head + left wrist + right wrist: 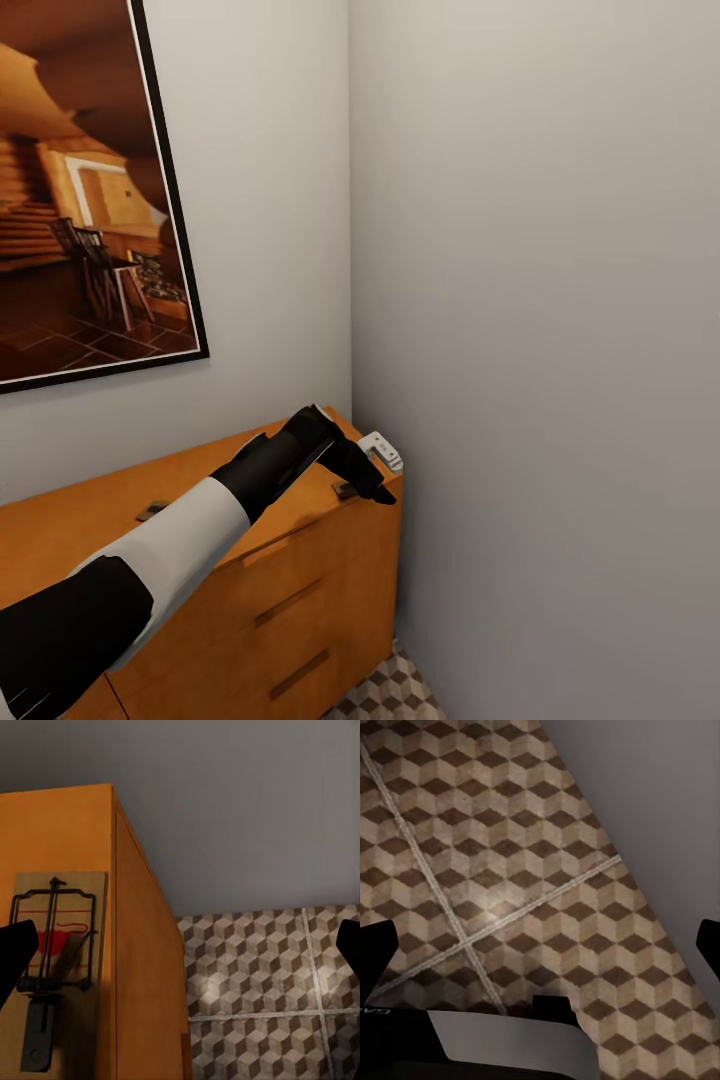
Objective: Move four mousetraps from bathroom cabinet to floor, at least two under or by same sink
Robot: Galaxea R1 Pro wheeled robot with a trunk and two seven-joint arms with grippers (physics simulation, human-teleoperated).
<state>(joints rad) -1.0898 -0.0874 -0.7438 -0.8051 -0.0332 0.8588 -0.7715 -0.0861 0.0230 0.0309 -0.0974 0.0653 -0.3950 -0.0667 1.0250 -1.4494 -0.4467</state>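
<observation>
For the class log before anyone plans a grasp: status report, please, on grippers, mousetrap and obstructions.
Left gripper open over the cabinet top's end, empty. Right gripper open above the bathroom floor. One mousetrap flat near the cabinet edge, ungrasped. Corner wall close beside.

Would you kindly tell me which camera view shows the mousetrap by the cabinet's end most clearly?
The left wrist view: the mousetrap lies flat on the cabinet top, spring and red mark plain. In the head view it is a small dark patch beside the left gripper.
</observation>
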